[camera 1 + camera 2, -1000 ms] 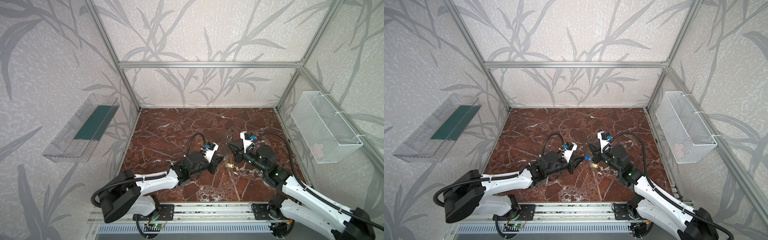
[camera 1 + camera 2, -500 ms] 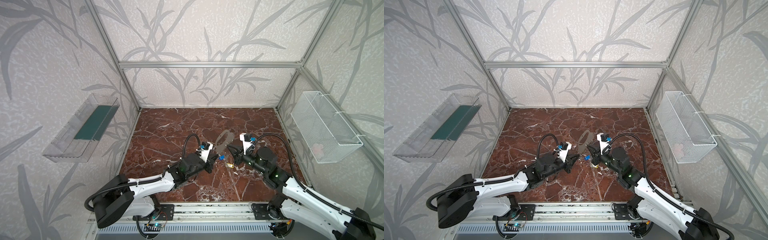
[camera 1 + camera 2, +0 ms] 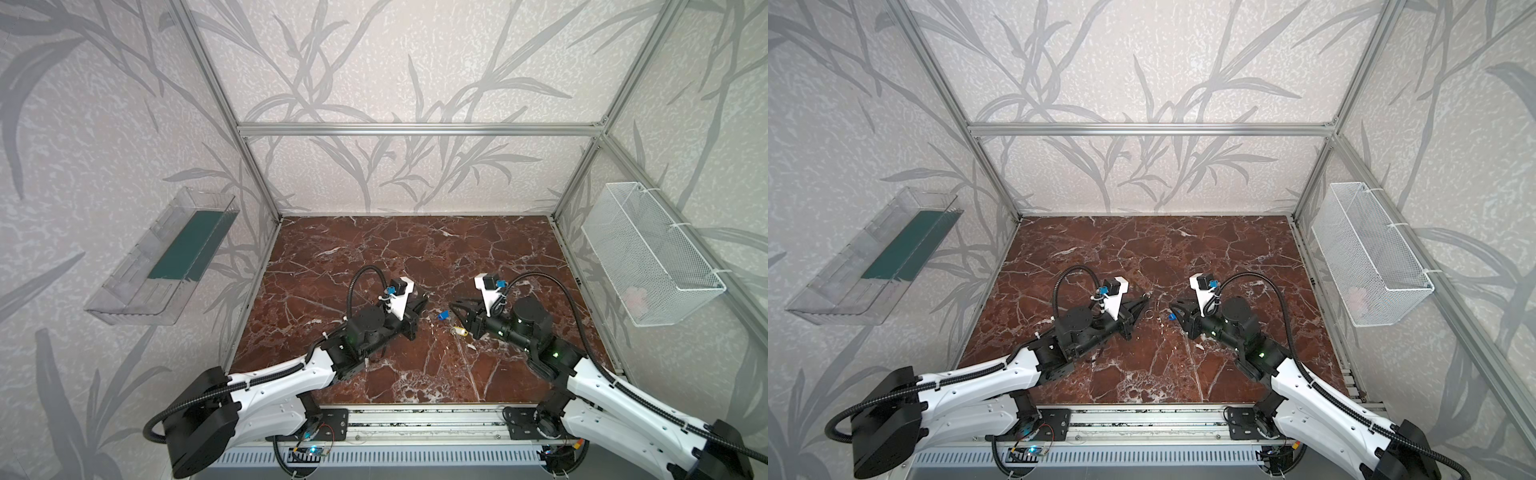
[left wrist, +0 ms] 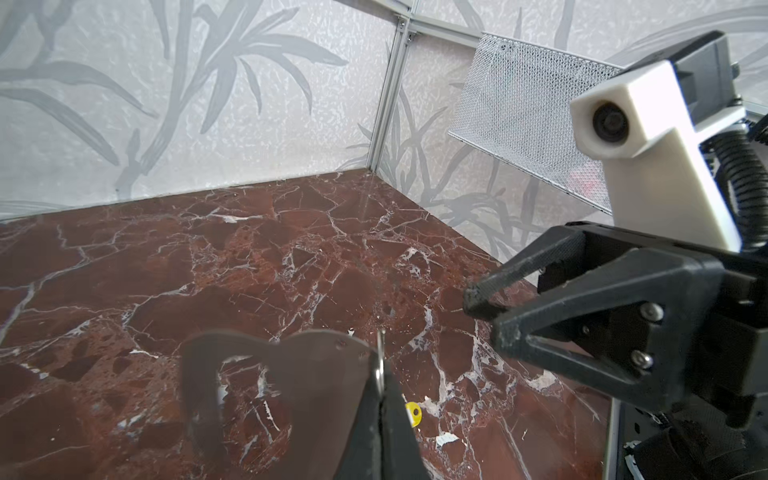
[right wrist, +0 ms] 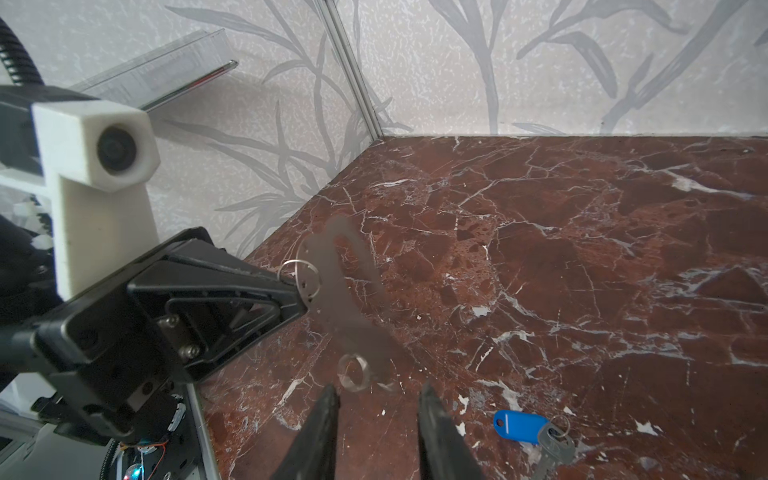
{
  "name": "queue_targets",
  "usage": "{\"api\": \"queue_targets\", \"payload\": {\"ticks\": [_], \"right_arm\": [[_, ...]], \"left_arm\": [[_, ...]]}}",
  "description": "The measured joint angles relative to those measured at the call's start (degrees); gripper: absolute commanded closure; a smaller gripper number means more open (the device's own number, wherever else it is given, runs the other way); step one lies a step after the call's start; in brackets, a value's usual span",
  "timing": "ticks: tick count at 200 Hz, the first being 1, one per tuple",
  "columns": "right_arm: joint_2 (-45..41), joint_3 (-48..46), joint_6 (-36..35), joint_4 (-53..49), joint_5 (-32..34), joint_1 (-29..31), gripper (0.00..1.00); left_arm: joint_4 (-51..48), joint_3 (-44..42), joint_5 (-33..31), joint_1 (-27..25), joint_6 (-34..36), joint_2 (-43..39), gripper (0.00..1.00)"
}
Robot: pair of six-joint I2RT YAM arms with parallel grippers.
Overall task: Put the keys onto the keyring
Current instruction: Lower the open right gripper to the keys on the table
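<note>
Leaf-patterned walls and an aluminium frame close in a red-brown marble desk (image 3: 374,257). A clear tray (image 3: 166,257) hangs on the wall past its left edge, and a white mesh basket (image 3: 648,257) on the wall past its right edge. Both arms reach in from the front edge, and their tips face each other near the middle of the desk.

The left pincer (image 5: 301,296) is closed tight on a thin split ring (image 5: 305,276). The ring is threaded through a small hole in the keyring (image 5: 345,291), a flat grey plate with a long cut-out. The plate is held up off the desk by that ring and shows blurred in both wrist views.

The right pincer (image 5: 378,388) stands partly open with nothing between its fingers; the plate's lower end sits just ahead of the gap.

The blue key (image 5: 519,426) lies flat on the desk just beside the right pincer. The yellow key (image 3: 459,331) lies near it, closer to the front edge.
</note>
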State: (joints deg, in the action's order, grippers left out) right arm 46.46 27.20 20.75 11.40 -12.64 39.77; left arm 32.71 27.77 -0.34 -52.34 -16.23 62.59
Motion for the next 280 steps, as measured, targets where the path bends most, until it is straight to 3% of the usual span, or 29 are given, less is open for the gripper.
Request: {"api": "queue_targets", "payload": {"ticks": [46,83,133,182,199,280], "right_arm": [[-1.1,1.7,-3.0,-5.4,-0.8,0.0,0.63],[2.0,5.1,-5.0,-11.3,2.6,0.0,0.63],[6.1,2.8,-4.2,-14.8,7.5,0.0,0.63],[14.7,-0.4,-1.1,-14.9,10.4,0.0,0.63],[17.2,-0.3,-0.6,-14.7,11.5,0.0,0.67],[32.4,5.2,1.6,-10.2,12.5,-4.2,0.67]], "left_arm": [[-6.6,0.1,-0.3,0.3,2.2,-3.7,1.00],[-11.8,0.3,-1.2,0.3,3.8,-5.7,1.00],[-15.5,0.3,-2.0,0.3,5.2,-8.6,1.00],[-17.3,0.3,-3.1,0.3,6.2,-11.9,1.00],[-17.7,0.3,-3.4,0.3,6.2,-12.7,1.00],[-18.3,-0.7,-4.2,0.4,6.0,-14.6,1.00]]}}
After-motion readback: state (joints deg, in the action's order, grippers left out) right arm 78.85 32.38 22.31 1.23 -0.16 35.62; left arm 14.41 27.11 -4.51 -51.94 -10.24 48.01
